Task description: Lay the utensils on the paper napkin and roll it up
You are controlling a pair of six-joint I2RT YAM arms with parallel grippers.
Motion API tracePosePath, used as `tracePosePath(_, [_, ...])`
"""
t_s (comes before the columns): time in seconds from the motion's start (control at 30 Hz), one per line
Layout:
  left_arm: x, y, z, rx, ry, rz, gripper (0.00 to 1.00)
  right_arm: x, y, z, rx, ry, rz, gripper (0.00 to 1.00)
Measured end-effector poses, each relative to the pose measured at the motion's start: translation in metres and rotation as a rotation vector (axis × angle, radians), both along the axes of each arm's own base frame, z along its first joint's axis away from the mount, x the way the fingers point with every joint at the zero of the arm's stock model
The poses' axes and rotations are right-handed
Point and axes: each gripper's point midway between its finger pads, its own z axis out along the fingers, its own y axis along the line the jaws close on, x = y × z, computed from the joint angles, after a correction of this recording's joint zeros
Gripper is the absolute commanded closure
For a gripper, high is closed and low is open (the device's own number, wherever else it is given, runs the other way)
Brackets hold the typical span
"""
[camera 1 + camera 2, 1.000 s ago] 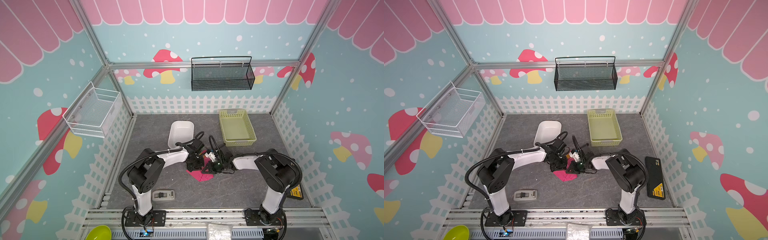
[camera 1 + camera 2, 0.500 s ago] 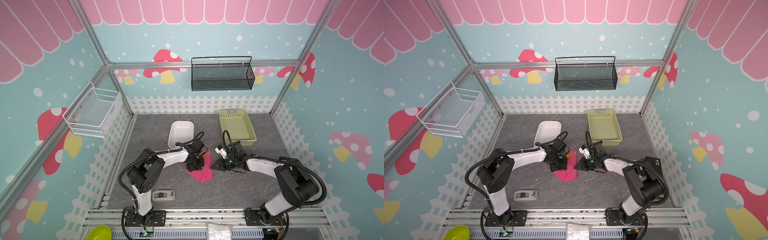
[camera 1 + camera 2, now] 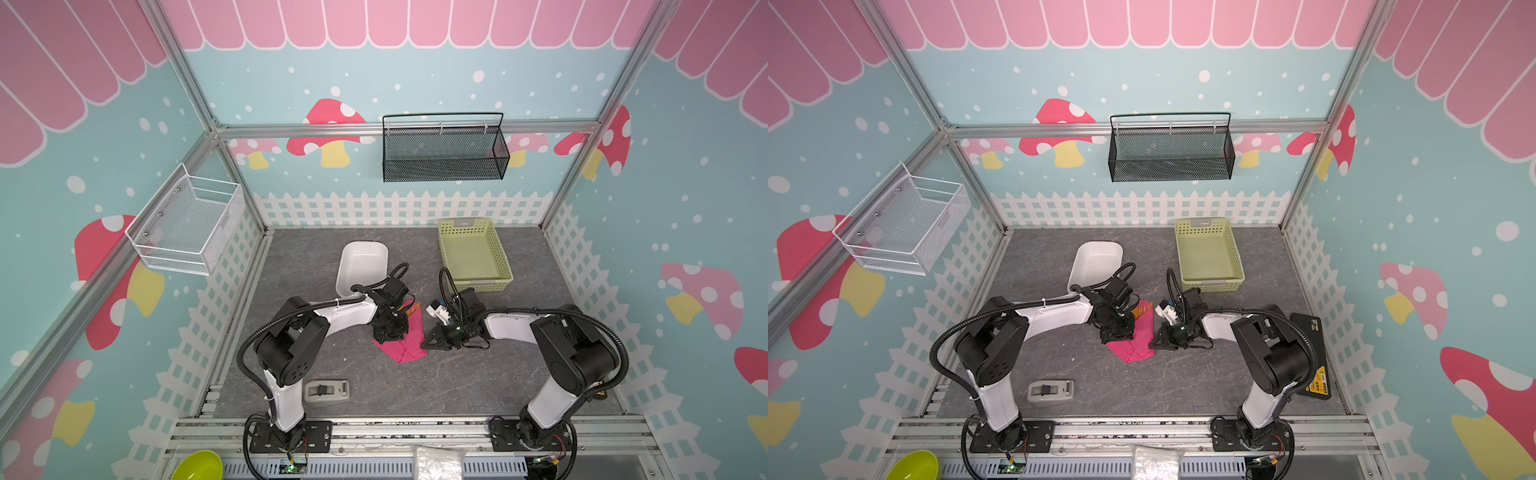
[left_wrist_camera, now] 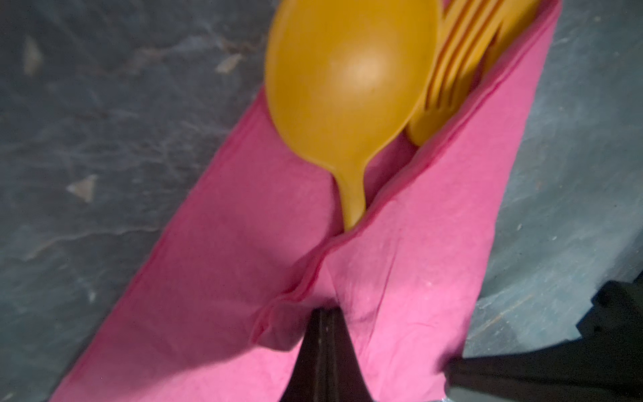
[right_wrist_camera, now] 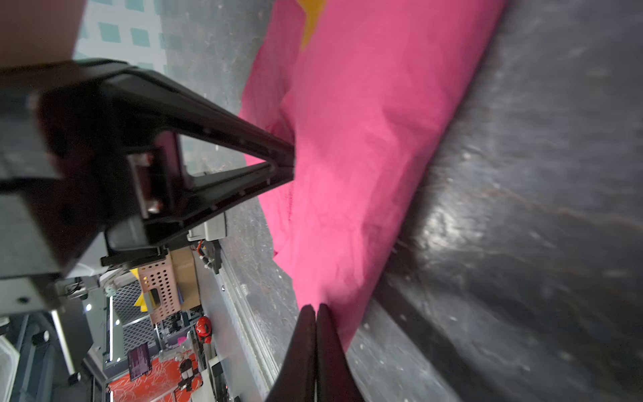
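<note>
The paper napkin lies folded into a long pink wrap at the table's middle. The fork's orange tines stick out of its far end. In the left wrist view the spoon and fork lie side by side inside the fold, handles covered. My left gripper is shut, its tips pressing on the napkin's fold. My right gripper is shut, its tips touching the napkin's near right edge. The left gripper shows in the right wrist view too.
A white dish stands just behind the left wrist. A green basket sits at the back right. A grey device lies front left, and a black one by the right wall. Wire baskets hang on the walls.
My right gripper shifted a little to the right, to the napkin's near right edge, closing slightly more. The left gripper stayed pressed on the napkin.
</note>
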Motion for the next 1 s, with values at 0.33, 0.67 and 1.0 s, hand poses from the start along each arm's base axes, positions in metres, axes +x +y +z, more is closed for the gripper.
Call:
tracePosePath(0.33, [-0.001, 0.0, 0.001, -0.002, 0.001, -0.001, 0.99, -0.001, -0.01, -0.016, -0.063, -0.008, -0.023, 0.93])
tracePosePath(0.67, [-0.002, 0.001, 0.003, 0.0, 0.003, -0.002, 0.99, 0.002, -0.012, -0.005, -0.073, -0.033, -0.051, 0.93])
tracePosePath(1.0, [-0.003, 0.001, 0.003, 0.003, 0.006, -0.002, 0.99, -0.018, 0.022, 0.013, 0.072, -0.021, 0.064, 0.92])
